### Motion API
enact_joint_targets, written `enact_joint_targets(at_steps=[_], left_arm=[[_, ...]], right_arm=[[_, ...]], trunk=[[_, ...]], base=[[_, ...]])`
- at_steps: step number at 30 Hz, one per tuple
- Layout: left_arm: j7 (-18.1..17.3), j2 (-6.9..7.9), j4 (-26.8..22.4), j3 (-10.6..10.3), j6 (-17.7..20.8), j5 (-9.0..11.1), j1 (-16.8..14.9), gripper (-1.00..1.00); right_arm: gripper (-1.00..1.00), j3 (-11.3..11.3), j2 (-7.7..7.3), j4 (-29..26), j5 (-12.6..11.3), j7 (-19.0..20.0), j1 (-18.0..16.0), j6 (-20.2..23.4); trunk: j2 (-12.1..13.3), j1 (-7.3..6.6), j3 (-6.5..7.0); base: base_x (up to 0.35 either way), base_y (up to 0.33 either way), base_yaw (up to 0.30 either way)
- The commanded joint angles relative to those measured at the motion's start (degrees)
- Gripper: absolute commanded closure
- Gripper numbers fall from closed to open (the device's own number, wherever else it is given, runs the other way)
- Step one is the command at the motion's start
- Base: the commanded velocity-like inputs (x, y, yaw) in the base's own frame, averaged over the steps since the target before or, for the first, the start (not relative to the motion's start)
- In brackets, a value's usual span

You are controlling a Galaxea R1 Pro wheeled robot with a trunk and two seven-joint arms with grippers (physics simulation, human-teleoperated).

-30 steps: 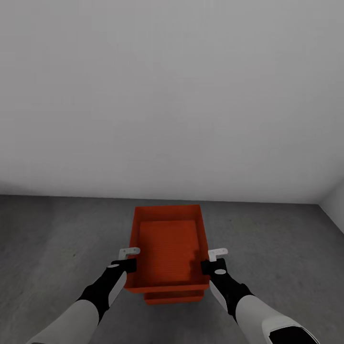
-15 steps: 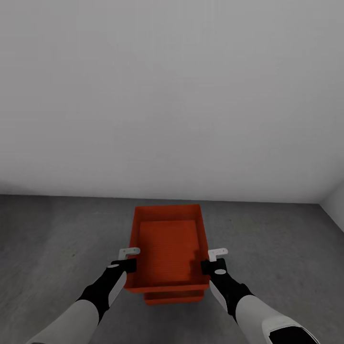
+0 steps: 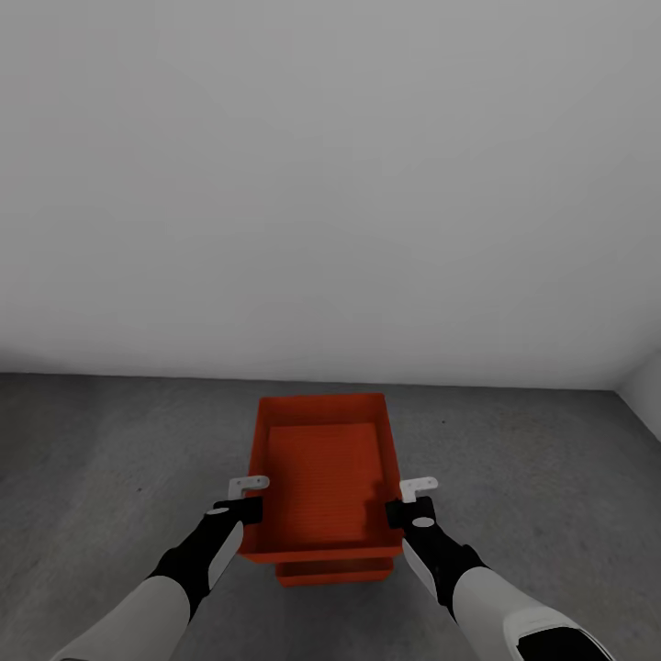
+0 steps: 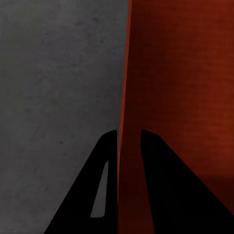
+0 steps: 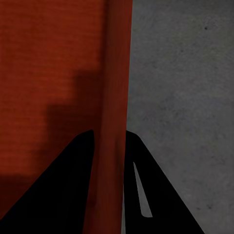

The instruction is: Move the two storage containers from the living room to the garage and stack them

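A red-orange open-top storage container (image 3: 323, 477) is held between my two grippers above the dark concrete floor (image 3: 101, 459) of the garage. My left gripper (image 3: 246, 500) is shut on its left wall (image 4: 127, 73), one finger inside and one outside. My right gripper (image 3: 404, 502) is shut on its right wall (image 5: 117, 73) the same way. Directly beneath it lies the second storage container (image 3: 332, 576), with just its near edge peeking out. Whether the two bins touch I cannot tell.
A plain white-grey wall (image 3: 330, 184) rises close behind the bins. A second wall meets it at the far right corner (image 3: 643, 390). Bare concrete spreads to the left and right of the bins.
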Motion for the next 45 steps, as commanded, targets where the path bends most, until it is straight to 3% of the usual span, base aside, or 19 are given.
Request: enact_joint_targets(at_steps=[1,12,16,45], left_arm=[[0.84,0.08,-1.88,0.2,-1.74,-0.36,-0.03,1.0],[0.84,0.09,-1.88,0.2,-1.76,-0.36,-0.01,1.0],[0.84,0.1,-1.88,0.22,-1.79,-0.36,-0.03,1.0],[0.84,0.03,-1.88,0.2,-1.72,-0.41,-0.01,1.0]], right_arm=[[1.0,-1.12,-0.04,0.2,0.04,-2.75,-0.01,0.12],[1.0,-1.12,-0.04,0.2,0.04,-2.75,-0.01,0.12],[1.0,-1.12,-0.05,0.2,0.04,-2.75,-0.01,0.13],[1.0,-1.12,-0.11,0.2,0.12,-2.75,-0.01,0.04]], trunk=[[-0.46,0.23,-0.24],[-4.87,2.64,-2.21],[-4.87,2.64,-2.21],[-16.5,9.01,-7.42]], base=[[0.0,0.0,0.0],[0.0,0.0,0.0],[0.0,0.0,0.0],[0.0,0.0,0.0]])
